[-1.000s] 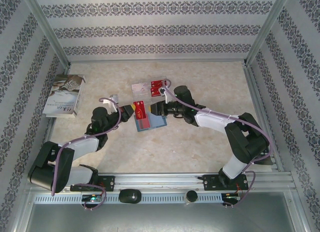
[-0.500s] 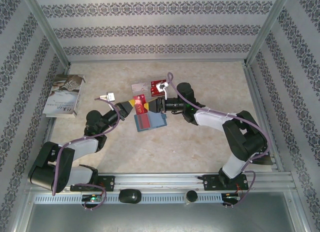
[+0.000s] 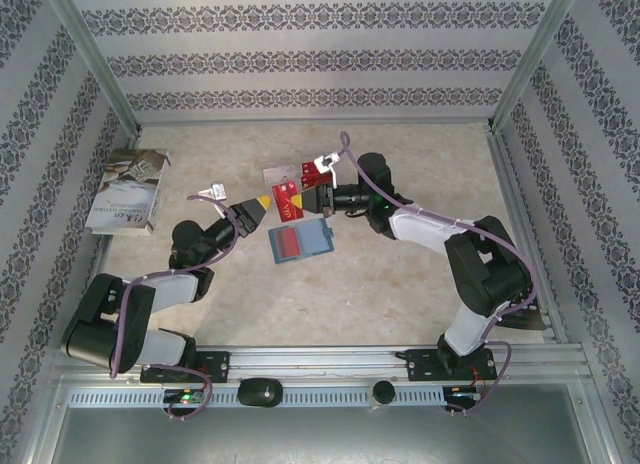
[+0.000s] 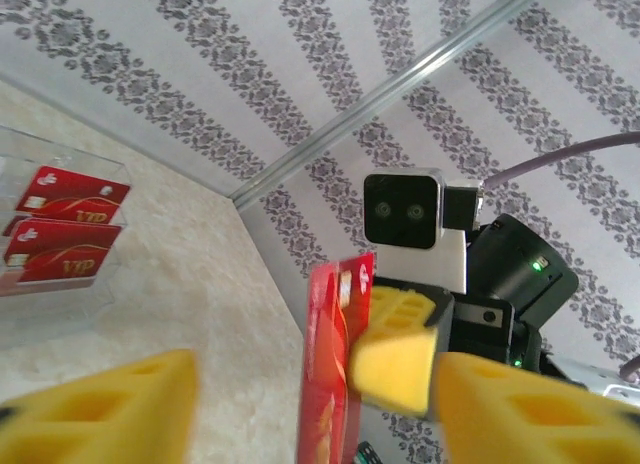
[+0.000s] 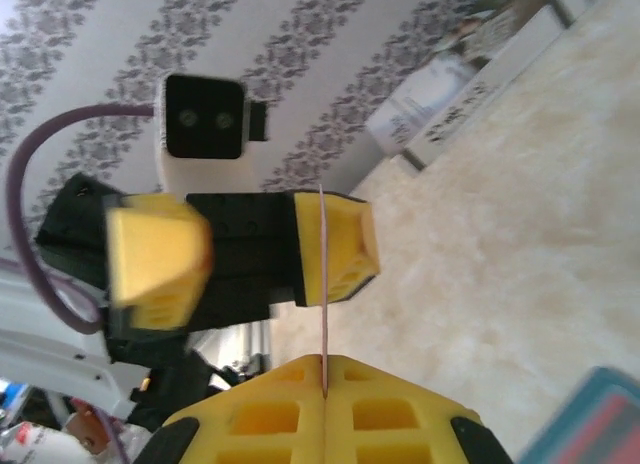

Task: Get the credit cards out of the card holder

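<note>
A red credit card (image 3: 289, 200) hangs above the table between the two arms. My right gripper (image 3: 316, 199) is shut on it; in the right wrist view the card (image 5: 325, 274) stands edge-on, pinched between the yellow fingers (image 5: 325, 369). My left gripper (image 3: 257, 208) is open. Its fingers stand apart on either side of the card (image 4: 335, 374). The teal card holder (image 3: 301, 241) lies open on the table just below, with a red card showing in its left panel. A corner of the holder (image 5: 600, 414) shows in the right wrist view.
A clear plastic tray (image 3: 296, 173) behind the grippers holds two red cards (image 4: 60, 234) and a pale one. A white booklet (image 3: 128, 191) lies at the far left by the wall. Patterned walls and metal rails close in the table.
My right gripper has shut on the red card and my left gripper has opened and let it go. Both grippers and the card rose off the holder toward the tray.
</note>
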